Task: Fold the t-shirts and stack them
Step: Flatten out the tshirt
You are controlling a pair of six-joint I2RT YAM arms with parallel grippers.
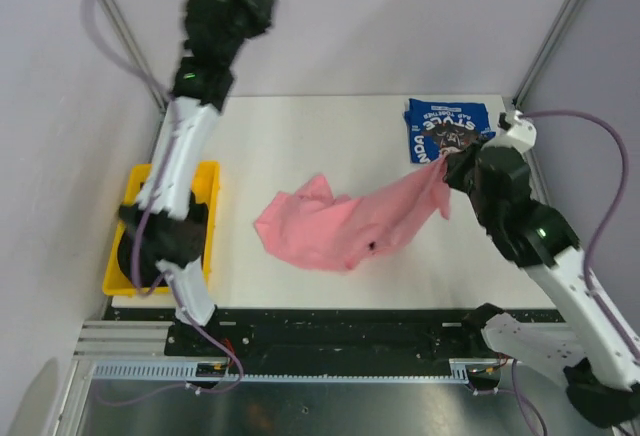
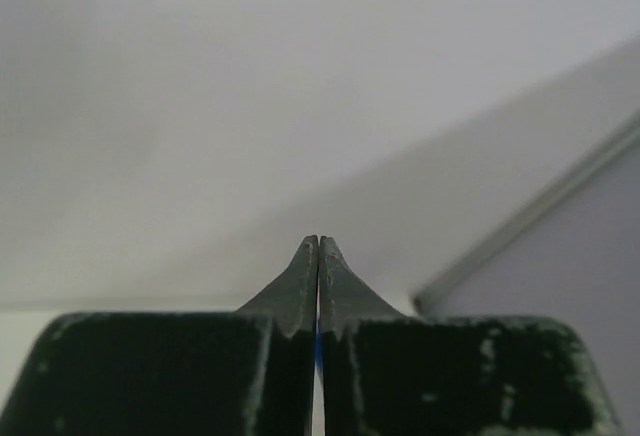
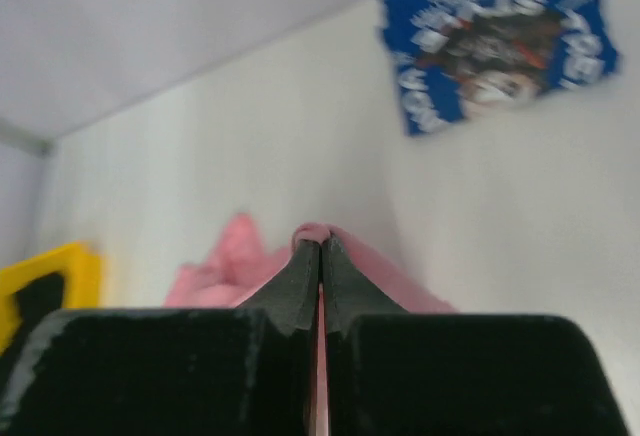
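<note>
Pinching edge of pink t-shirt (image 1: 340,226), right gripper (image 1: 447,161) holds it up near right edge of table (image 1: 300,126), fingers squeezed tight on cloth. Rest of shirt lies crumpled mid-table. Blue t-shirt (image 1: 447,128) lies flat in far right corner. Left gripper (image 1: 255,6) sits high over far left corner, fingers pressed together, nothing between. Yellow bin (image 1: 210,181) sits at left edge.

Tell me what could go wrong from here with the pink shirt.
1. The right gripper pinches only an edge of the pink t-shirt; the cloth may slip out under tension.
2. That gripper sits right beside the folded blue t-shirt; a pull that way might drag pink cloth over it and muss it.
3. The left gripper is shut and raised high, far from the cloth, so the shirt, bunched at its left end, may not spread flat.
</note>
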